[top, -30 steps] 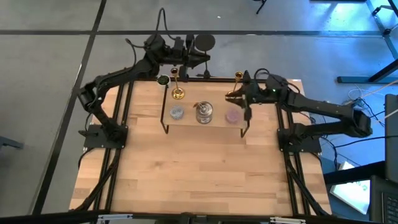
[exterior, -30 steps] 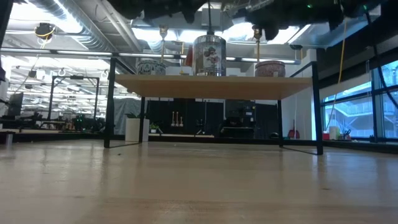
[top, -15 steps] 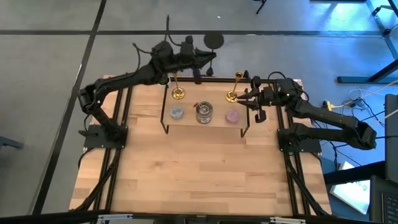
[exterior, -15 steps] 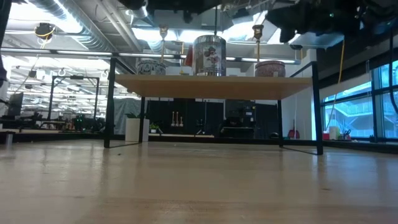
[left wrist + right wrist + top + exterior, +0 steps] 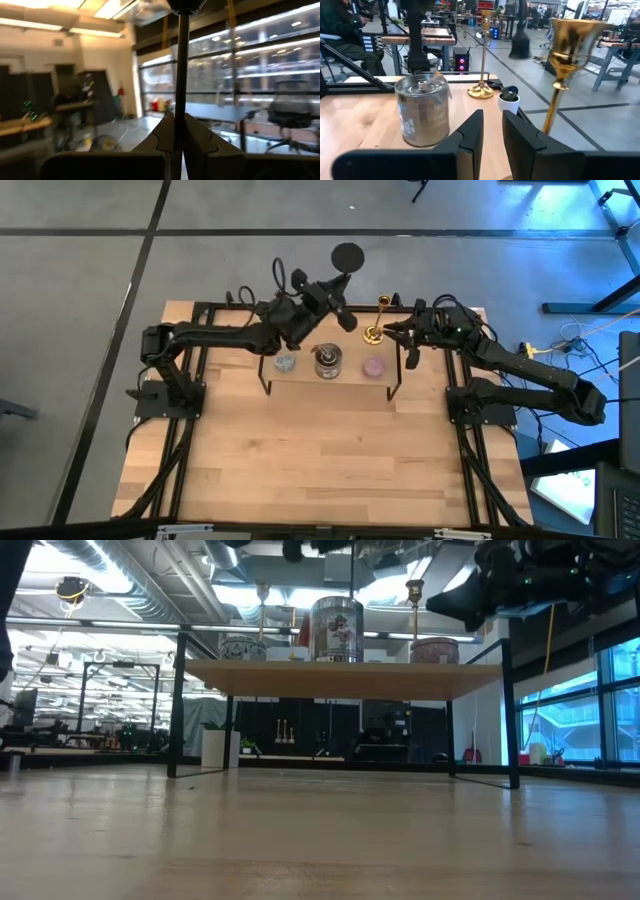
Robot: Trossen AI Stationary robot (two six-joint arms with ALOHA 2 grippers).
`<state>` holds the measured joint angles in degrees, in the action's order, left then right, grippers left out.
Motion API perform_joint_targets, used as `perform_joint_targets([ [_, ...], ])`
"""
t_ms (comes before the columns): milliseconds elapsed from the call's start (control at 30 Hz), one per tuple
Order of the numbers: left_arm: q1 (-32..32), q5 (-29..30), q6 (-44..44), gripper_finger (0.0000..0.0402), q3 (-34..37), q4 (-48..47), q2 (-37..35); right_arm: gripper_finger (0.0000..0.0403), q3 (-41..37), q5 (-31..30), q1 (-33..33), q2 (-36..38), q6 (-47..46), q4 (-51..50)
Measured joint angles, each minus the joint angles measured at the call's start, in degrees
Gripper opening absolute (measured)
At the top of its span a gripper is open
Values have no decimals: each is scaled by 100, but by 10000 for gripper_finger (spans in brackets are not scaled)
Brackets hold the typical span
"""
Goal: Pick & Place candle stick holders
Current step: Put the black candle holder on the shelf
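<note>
Wood table (image 5: 320,450) carries a raised shelf (image 5: 340,680) on thin black legs, with an open workshop floor of desks and windows behind it. On the shelf, a silver tin (image 5: 422,107) stands in the middle, with a blue-grey candle (image 5: 285,362) on one side and a pink candle (image 5: 374,366) on the other.

Both gold holders stand upright toward the shelf's back edge. The left holder (image 5: 262,602) rises behind the blue-grey candle; from above, the left arm covers it. The right holder (image 5: 375,328) stands behind the pink candle, clear of the tin. A small white pot (image 5: 509,102) with a plant sits by the left holder, near the back edge.

The left gripper (image 5: 176,120) hangs over the shelf above the tin, its fingers pressed together on a dark rod (image 5: 181,65). The rod ends in a round black disc (image 5: 347,255) that reaches out past the table's back edge.

The right gripper (image 5: 492,117) is level with the shelf at its right end, fingers a narrow gap apart with nothing between them. The right holder is just beside it, not touched. The tin lies ahead of it.

A seated person (image 5: 340,30) shows in the room beyond.
</note>
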<state>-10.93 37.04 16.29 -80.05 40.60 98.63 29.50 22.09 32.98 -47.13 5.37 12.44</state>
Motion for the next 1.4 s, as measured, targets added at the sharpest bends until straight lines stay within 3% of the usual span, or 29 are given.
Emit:
perform_joint_targets([
  [333, 140, 985, -141, 10, 7, 113, 358, 73, 2, -306, 199, 0, -26, -210],
  [700, 353, 1208, -1, 10, 2, 166, 587, 73, 2, -406, 413, 0, -13, -132],
  [967, 474, 1744, 425, 10, 2, 896, 1044, 73, 7, -407, 673, 0, -2, -54],
  [1100, 513, 1685, 592, 10, 7, 1406, 1121, 73, 7, -407, 688, 0, -2, -64],
  [1400, 511, 2089, 446, 10, 7, 1354, 1125, 73, 7, -407, 868, 0, 17, -47],
])
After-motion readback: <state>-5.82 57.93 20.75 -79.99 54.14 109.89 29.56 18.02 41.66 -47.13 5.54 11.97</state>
